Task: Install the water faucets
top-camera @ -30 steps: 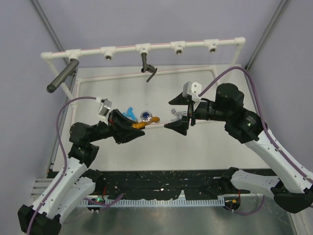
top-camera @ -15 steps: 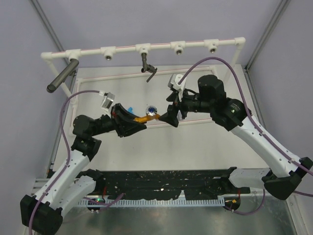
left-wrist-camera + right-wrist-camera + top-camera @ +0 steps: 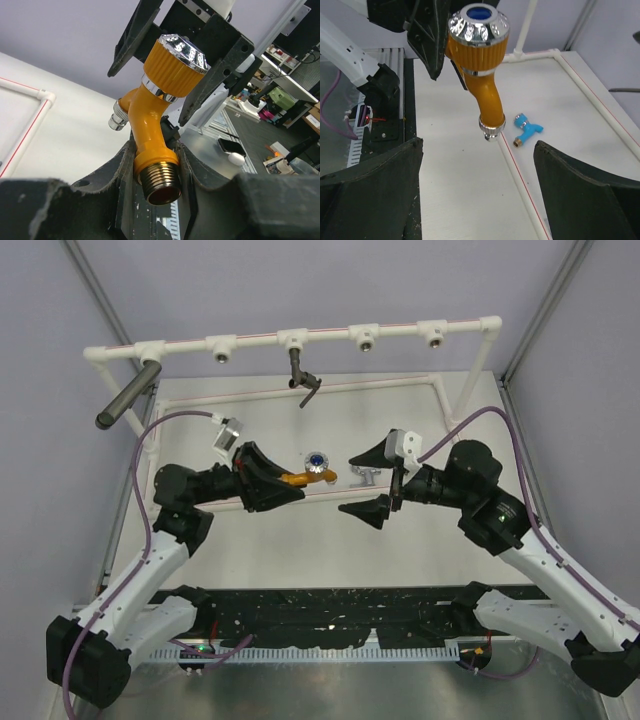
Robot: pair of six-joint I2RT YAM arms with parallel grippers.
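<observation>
Risk sits right at my fingertips. My left gripper point(image 3: 290, 490) is pressed together on the orange faucet point(image 3: 162, 65), pinching its neck just above the threaded end. Its spout points toward my right gripper point(image 3: 345, 480), which is spread wide, holds nothing and stops just short of it. The faucet hangs in the air above the table point(image 3: 300, 540). If my left lets go before the right has closed, the faucet drops. I judge the round, shiny knob could also twist in a loose grip. Further out, the silver faucet point(image 3: 366, 476) and the blue faucet point(image 3: 526, 128) lie on the table. At the back runs the white pipe point(image 3: 330, 335), where a tilted thread could jam in a socket.
</observation>
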